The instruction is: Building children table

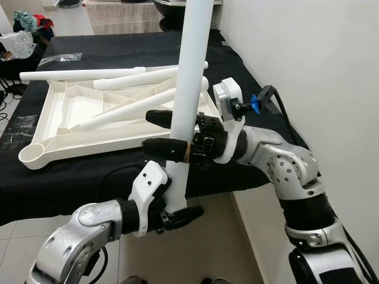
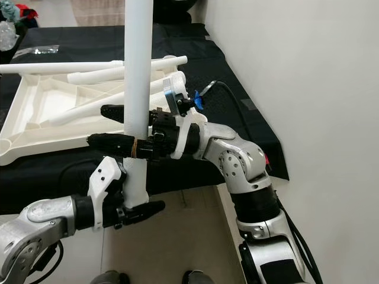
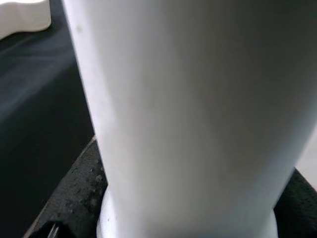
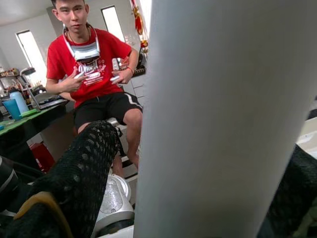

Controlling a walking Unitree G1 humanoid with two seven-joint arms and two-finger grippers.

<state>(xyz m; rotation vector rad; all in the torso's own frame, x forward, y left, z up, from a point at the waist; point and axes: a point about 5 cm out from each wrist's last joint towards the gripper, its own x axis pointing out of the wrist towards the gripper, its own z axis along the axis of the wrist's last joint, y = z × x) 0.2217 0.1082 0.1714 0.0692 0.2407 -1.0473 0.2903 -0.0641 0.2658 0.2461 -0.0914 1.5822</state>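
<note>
1. Long white plastic table leg [image 1: 192, 71] held near upright, in front of black-clothed table [image 1: 118, 50]
2. Right gripper [image 1: 159, 133] clamped mid-leg
3. Left gripper [image 1: 180, 210] clamped on lower end
4. White upturned plastic tabletop [image 1: 65, 127] behind, on cloth

A table covered with black cloth [image 1: 95, 174] carries the white upturned tabletop [image 1: 65, 133]. At ten o'clock from it lies a clear plastic bag [image 1: 62, 58].
</note>
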